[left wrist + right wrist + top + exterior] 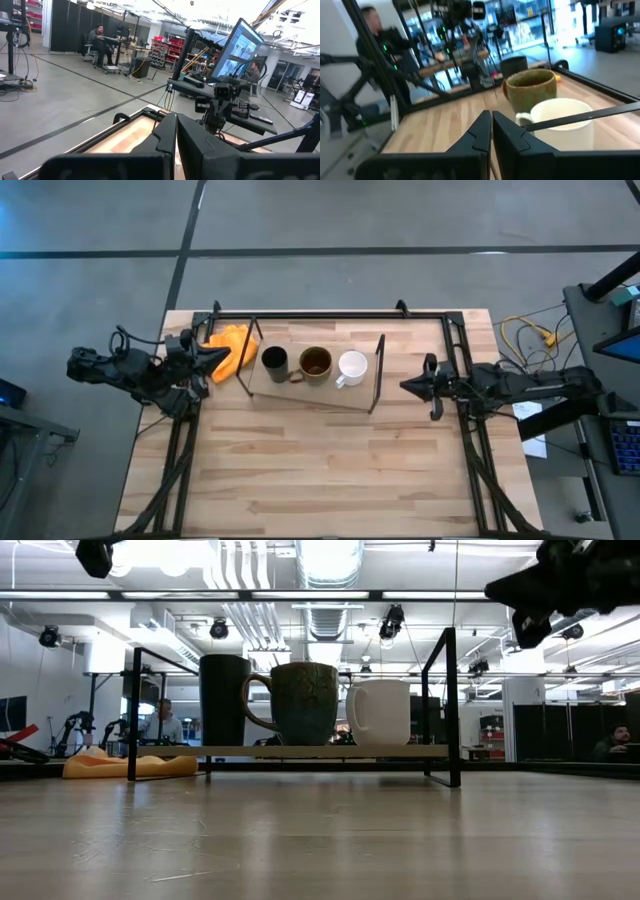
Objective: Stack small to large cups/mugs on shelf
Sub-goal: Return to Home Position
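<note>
Three mugs stand on their bases in a row on the shelf board [310, 387]: the dark mug [275, 361] on the left, the brown mug [315, 363] in the middle, the white mug [352, 367] on the right. The low view shows the dark mug [225, 700], the brown mug [303, 703] and the white mug [380, 712] side by side on the shelf [300, 751]. My left gripper [215, 356] is shut and hovers left of the shelf, above the table. My right gripper [407, 386] is shut, right of the shelf's wire end frame [585, 117], pointing at the white mug [565, 125].
An orange cloth [232, 345] lies on the table beside the shelf's left end, just under my left gripper's tip. Black frame rails [330, 314] run along the far edge and both sides. Bare wooden tabletop [320, 470] spreads on the near side. People sit in the room beyond.
</note>
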`<state>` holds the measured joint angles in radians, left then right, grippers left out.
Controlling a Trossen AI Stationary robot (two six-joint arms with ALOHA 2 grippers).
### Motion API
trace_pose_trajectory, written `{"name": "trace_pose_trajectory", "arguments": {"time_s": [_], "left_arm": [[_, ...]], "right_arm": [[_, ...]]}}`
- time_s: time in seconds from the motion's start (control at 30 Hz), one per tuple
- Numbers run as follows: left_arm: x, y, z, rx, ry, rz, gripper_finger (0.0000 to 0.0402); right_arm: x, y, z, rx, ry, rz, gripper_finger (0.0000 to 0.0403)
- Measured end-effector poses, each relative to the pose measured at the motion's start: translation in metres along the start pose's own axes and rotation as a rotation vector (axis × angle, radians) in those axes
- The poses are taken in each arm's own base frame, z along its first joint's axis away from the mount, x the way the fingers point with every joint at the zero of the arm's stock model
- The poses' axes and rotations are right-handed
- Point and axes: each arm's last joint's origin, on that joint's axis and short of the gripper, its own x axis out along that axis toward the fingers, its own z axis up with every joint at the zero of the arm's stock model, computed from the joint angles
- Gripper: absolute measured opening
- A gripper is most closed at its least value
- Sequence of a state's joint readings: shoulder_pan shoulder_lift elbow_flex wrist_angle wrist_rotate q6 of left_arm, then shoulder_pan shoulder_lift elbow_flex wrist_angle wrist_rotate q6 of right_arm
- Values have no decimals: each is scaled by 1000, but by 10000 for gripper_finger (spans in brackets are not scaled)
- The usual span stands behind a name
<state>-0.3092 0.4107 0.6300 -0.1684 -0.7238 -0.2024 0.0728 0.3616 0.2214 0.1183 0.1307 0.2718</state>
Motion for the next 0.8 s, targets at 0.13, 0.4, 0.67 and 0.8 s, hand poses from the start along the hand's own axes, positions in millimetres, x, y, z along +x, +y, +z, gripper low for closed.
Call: {"name": "trace_pose_trajectory", "arguments": {"time_s": [0.13,0.4,0.67,0.8], "left_arm": [[-1,1,0,3,3,1,0],[-4,6,-11,-36,4,6,0],[-11,17,-30,-102,-4,15,0],[-22,27,-30,-96,-19,12,0]], "right_arm": [[0,-5,-16,30,-60,17,9],[-3,-12,-43,94,-63,20,9],[-3,-14,-47,102,-45,14,9],[-3,-14,-49,98,-28,4,9]]}}
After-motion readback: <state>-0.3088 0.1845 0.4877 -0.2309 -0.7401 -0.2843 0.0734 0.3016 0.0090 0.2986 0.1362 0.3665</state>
